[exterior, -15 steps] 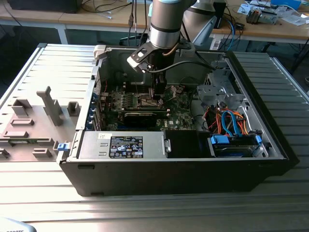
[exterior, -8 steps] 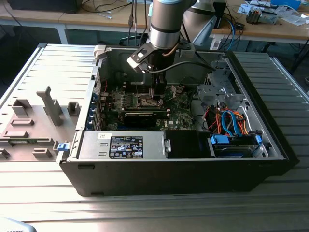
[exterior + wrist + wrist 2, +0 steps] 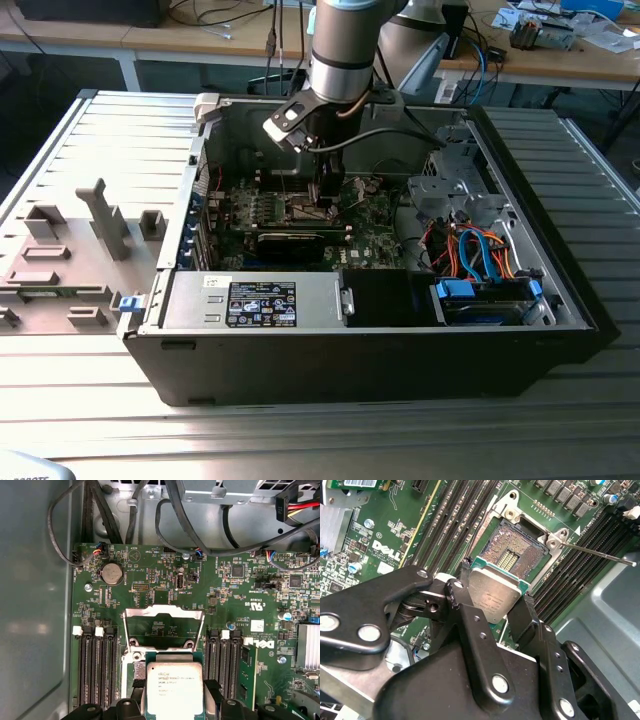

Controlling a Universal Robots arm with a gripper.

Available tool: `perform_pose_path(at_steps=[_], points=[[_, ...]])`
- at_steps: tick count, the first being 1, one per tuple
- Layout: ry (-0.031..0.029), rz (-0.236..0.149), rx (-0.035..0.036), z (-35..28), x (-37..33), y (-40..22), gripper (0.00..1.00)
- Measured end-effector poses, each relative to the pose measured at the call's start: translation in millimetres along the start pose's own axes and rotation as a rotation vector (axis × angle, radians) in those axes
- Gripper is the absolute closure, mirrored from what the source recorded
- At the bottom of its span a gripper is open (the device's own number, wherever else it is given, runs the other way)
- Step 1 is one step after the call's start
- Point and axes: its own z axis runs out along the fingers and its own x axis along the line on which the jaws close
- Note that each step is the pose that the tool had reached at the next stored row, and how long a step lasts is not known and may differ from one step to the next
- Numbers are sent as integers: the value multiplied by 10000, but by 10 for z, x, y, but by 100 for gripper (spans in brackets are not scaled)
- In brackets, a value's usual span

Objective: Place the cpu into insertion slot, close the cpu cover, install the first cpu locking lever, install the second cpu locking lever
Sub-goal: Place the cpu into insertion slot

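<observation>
I see one claw (image 3: pixel 327 195) down inside the open computer case (image 3: pixel 350 350), above the green board (image 3: pixel 150 580). Its two fingers (image 3: pixel 464 577) are closed partway, clamping one chip (image 3: pixel 492 597) by opposite edges, silver top facing both wrist cameras.

The chip (image 3: pixel 174 690) hangs over the near edge of the single socket (image 3: pixel 517 547). I can't tell if it touches. The rest of the socket is bare, contact field exposed.

One cover (image 3: pixel 165 611), a silvery frame with a window, is flipped up on the far side of the socket, so it's open.

I count one lever (image 3: pixel 600 554) in the second wrist view, a thin rod sticking out from a socket corner, unlatched.

Two banks of long black slots (image 3: pixel 97 665), one on each side of the socket. One coin battery (image 3: pixel 112 573) is further up the board.
</observation>
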Motion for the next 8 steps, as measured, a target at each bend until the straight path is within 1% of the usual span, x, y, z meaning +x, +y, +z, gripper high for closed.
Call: perform_pose_path(at_steps=[8], points=[[-1,0,0,16,0,1,46]])
